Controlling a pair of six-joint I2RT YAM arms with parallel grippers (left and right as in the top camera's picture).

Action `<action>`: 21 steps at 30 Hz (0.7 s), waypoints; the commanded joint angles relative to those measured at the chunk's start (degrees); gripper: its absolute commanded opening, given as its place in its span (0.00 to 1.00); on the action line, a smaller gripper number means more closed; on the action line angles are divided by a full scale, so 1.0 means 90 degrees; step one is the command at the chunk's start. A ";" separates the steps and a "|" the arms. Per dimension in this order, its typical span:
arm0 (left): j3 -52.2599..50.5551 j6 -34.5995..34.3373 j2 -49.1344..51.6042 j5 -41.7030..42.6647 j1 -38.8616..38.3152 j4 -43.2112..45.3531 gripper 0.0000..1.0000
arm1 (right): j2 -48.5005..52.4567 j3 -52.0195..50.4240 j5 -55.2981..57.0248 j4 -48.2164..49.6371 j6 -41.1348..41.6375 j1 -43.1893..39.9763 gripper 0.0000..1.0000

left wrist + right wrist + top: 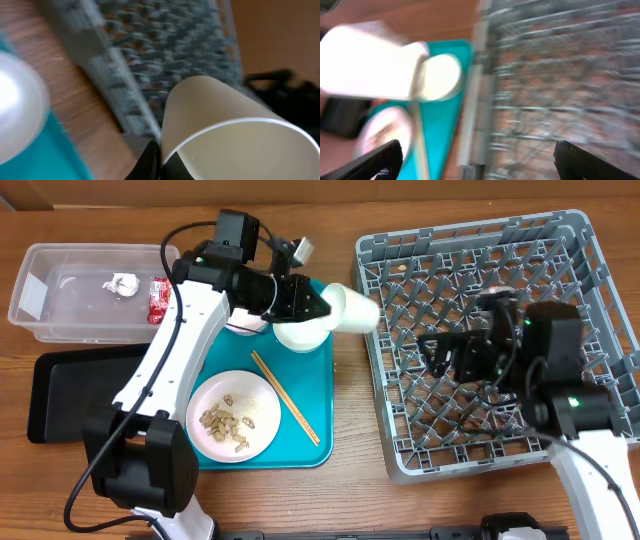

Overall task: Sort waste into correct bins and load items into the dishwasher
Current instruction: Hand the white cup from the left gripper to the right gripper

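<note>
My left gripper (pixel 322 307) is shut on the rim of a small white cup (pixel 352 308), which lies on its side in the air between the teal tray and the grey dishwasher rack (pixel 500 250). In the left wrist view one finger is inside the cup (pixel 235 130) and one outside, at my left gripper (pixel 161 156). A white bowl (pixel 300 333) sits just below on the tray. My right gripper (pixel 437 350) hovers open over the rack, holding nothing. Its wrist view is blurred, with the cup (pixel 370 62) and bowl (pixel 440 77) beyond the gripper (pixel 477 160).
The teal tray (pixel 310 380) carries a white plate (pixel 235 416) of peanuts and a pair of chopsticks (pixel 285 397). At the far left, a clear tub (pixel 60 320) holds a tissue (pixel 123 282) and a red wrapper (pixel 158 300). A black tray (pixel 75 395) lies in front of the tub.
</note>
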 commanded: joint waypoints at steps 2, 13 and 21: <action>0.0097 0.0141 0.0022 0.2504 -0.0032 0.0117 0.04 | 0.0894 0.0138 -0.4058 0.0697 -0.0848 0.0007 1.00; 0.0097 -0.0194 0.0022 0.2948 -0.0301 0.0073 0.04 | 0.1309 0.0138 -0.5020 0.2538 -0.0823 0.0019 1.00; 0.0097 -0.0238 0.0022 0.3558 -0.0624 0.0155 0.04 | 0.1309 0.0138 -0.4328 0.2472 -0.0818 0.0017 1.00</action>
